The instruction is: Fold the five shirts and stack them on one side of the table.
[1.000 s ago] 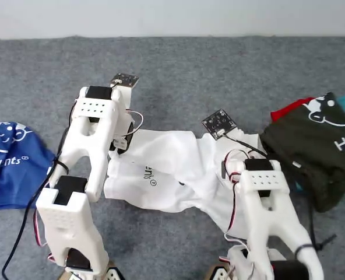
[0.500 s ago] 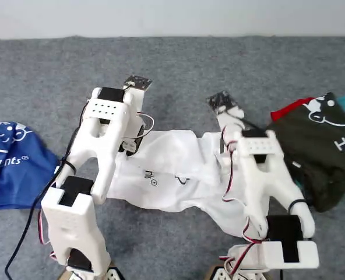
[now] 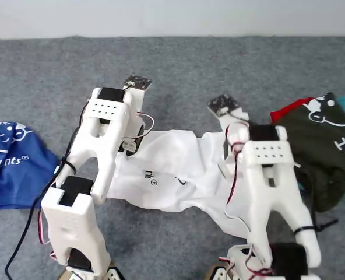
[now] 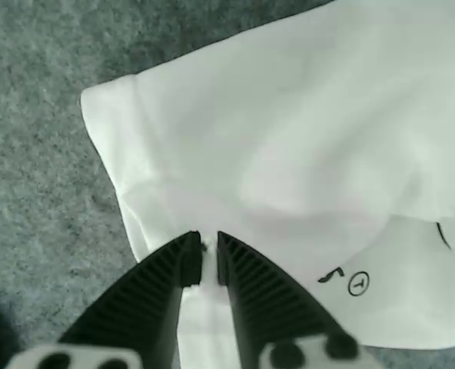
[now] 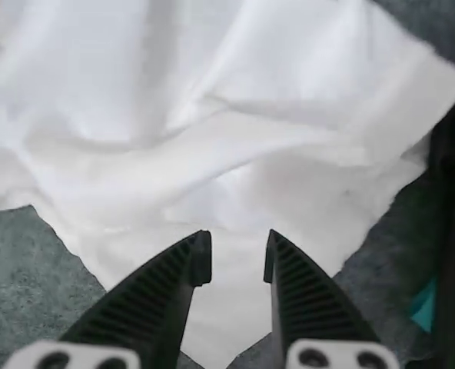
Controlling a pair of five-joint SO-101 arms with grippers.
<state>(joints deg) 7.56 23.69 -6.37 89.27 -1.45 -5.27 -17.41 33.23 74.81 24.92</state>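
While the left arm [image 3: 97, 146] has kept its place, the right arm [image 3: 268, 169] has risen slightly. On the grey surface [image 3: 219, 70] the white shirt [image 3: 172, 160] lies crumpled between them, with a dark folded stack [image 3: 318, 151] just beside it and a blue shirt [image 3: 9, 163] well apart on the left. The left gripper [image 4: 203, 257] pinches a white fold, fingers [image 4: 174, 277] almost together. The right gripper [image 5: 235, 257] hangs over the cloth, fingers [image 5: 174, 284] narrowly apart, holding nothing.
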